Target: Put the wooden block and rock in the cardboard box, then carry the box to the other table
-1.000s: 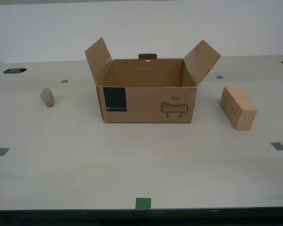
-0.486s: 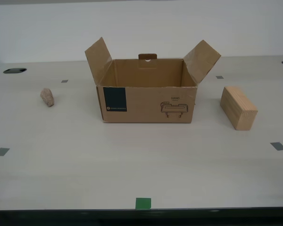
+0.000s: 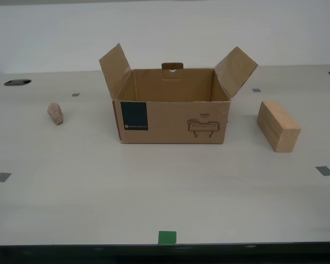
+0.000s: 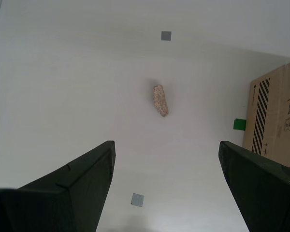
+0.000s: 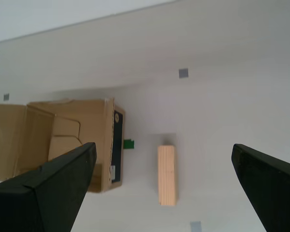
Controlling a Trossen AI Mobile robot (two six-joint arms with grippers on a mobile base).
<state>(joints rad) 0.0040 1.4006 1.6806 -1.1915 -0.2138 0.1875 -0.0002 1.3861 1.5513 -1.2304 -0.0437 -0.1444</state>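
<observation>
Both pincers hang apart and empty: the rock lies ahead of the second pincer, the wooden block lengthwise between the first pincer's jaws.

The exterior view looks level and slightly down across a smooth beige table, facing the front of an open brown cardboard box. My second gripper looks down from high above on a small pinkish-beige rock, seen at the exterior view's left. My first gripper looks down on a pale rectangular wooden block, at the exterior view's right. All three views share the box.
</observation>
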